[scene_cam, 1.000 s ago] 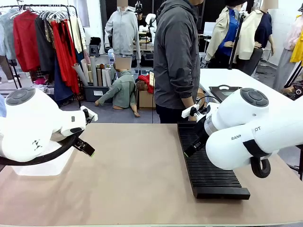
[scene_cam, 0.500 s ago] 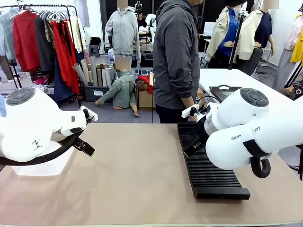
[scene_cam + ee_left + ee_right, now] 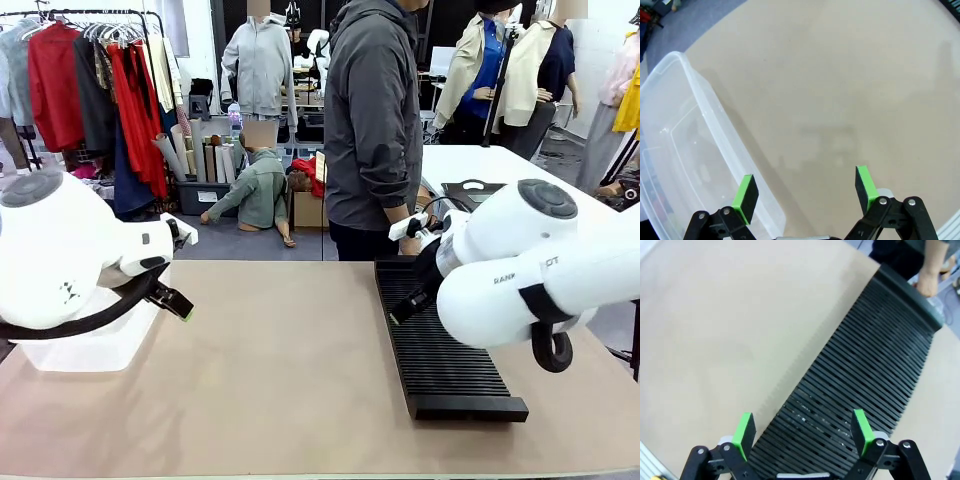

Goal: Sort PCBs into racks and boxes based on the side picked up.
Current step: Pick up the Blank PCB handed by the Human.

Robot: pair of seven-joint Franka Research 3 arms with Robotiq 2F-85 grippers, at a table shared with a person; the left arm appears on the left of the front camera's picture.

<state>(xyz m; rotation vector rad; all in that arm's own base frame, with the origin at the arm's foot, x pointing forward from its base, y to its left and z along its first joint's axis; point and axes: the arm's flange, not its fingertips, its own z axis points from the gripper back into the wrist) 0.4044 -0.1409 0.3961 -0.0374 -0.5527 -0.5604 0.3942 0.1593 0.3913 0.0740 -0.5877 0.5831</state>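
Both my end effectors stand released and empty: the left end effector [image 3: 805, 192] hangs at the edge of the clear box [image 3: 670, 100] on the worktop's [image 3: 290, 370] left, the right end effector [image 3: 802, 432] above the black rack [image 3: 860, 385] on the right. Box and rack slots look empty, so I judge that none of the PCBs is sorted and all the sorting is left.

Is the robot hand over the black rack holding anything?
No, the right gripper hangs open above the rack, with nothing between its green pads.
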